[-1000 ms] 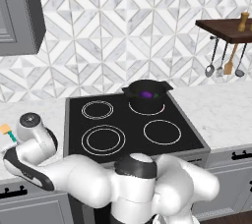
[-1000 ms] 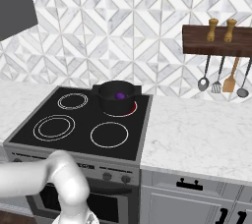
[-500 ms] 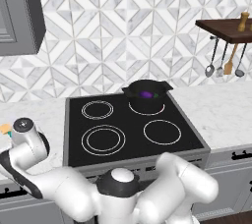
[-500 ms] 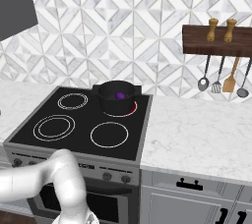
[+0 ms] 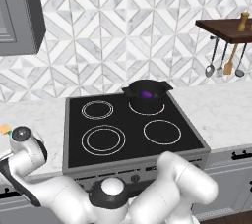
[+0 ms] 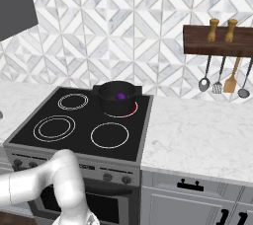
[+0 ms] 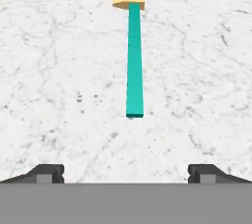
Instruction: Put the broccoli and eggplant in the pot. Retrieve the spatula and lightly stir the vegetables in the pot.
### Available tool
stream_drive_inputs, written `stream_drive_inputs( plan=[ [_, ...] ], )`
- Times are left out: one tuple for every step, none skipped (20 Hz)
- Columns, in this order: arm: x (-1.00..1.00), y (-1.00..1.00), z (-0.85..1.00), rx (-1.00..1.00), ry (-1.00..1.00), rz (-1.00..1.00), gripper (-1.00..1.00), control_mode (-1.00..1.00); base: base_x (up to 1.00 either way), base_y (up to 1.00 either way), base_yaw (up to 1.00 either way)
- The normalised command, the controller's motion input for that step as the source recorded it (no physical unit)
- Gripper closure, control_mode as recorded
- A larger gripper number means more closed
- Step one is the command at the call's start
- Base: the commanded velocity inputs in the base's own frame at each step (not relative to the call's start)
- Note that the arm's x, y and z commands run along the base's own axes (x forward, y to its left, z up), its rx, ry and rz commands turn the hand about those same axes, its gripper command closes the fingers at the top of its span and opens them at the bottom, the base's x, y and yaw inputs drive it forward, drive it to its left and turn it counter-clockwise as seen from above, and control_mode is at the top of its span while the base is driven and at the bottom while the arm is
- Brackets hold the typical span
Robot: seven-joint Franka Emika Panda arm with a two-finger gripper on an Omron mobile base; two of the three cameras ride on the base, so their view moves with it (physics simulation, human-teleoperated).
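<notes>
The spatula (image 7: 134, 51) is seen lying flat on the marble counter (image 7: 59, 70) to the left of the stove (image 5: 128, 129), its teal handle pointing toward the gripper (image 7: 126, 171) and its yellow-orange blade at the far end. The gripper's fingers (image 7: 47, 173) are spread wide apart above the counter, with nothing between them. The spatula is judged light, thin and stiff, and likely to slip on the smooth stone; it would best be pinched across the handle near its middle. The eggplant (image 5: 145, 94) is seen inside the pot (image 5: 146, 95) on the far right burner.
</notes>
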Motion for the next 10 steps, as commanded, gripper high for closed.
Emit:
stream_drive_inputs(
  plan=[
    [0.3, 0.18, -0.15, 0.0, -0.04, 0.0, -1.0, -1.0, 0.0, 0.0, 0.0],
    [0.35, 0.26, -0.12, 0.0, -0.02, 0.0, -1.0, -1.0, 0.0, 0.0, 0.0],
    [0.36, 0.27, -0.09, 0.0, 0.0, 0.0, -1.0, -1.0, 0.0, 0.0, 0.0],
    [0.36, 0.29, -0.08, 0.0, 0.0, 0.0, -1.0, -1.0, 0.0, 0.0, 0.0],
    [0.36, 0.29, -0.06, 0.0, 0.0, 0.0, -1.0, -1.0, 0.0, 0.0, 0.0],
    [0.37, 0.26, -0.02, 0.0, 0.0, 0.0, -1.0, -1.0, 0.0, 0.0, 0.0],
    [0.39, 0.25, 0.0, 0.0, 0.0, 0.0, -1.0, -1.0, 0.0, 0.0, 0.0],
    [0.42, 0.26, 0.0, 0.0, 0.0, 0.0, -1.0, -1.0, 0.0, 0.0, 0.0],
    [0.4, 0.27, 0.0, 0.0, 0.0, 0.0, -1.0, -1.0, 0.0, 0.0, 0.0],
    [0.39, 0.26, -0.04, 0.0, 0.0, 0.0, -1.0, -1.0, 0.0, 0.0, 0.0]
  ],
)
